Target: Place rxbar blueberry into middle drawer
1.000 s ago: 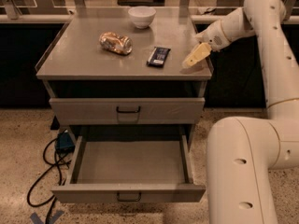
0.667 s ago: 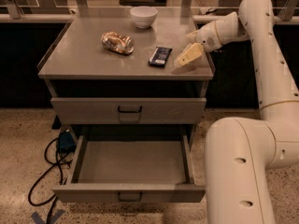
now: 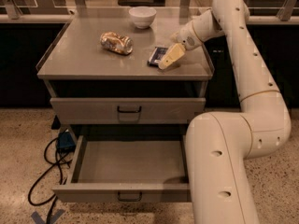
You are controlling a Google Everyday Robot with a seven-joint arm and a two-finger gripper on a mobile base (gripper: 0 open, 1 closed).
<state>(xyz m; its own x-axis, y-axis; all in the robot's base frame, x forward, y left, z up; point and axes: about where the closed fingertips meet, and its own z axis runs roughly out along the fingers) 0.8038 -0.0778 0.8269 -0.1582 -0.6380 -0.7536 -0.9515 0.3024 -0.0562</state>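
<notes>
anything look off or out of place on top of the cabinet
The can lies on its side and looks crumpled, left of the rxbar blueberry. The bowl stands upright behind them. The gripper is at the bar's right side. Nothing looks spilled.

Warm, fairly dim indoor light from overhead. The bench [image 3: 79, 62] top is evenly lit, with a soft sheen at upper centre near the bowl [image 3: 142, 17]. The claw [image 3: 170, 57], right of centre over the bench top, casts a small shadow below it. The rear of the middle drawer [image 3: 126, 164] is shaded. The arm [image 3: 243, 78] is the brightest surface, at right.
</notes>
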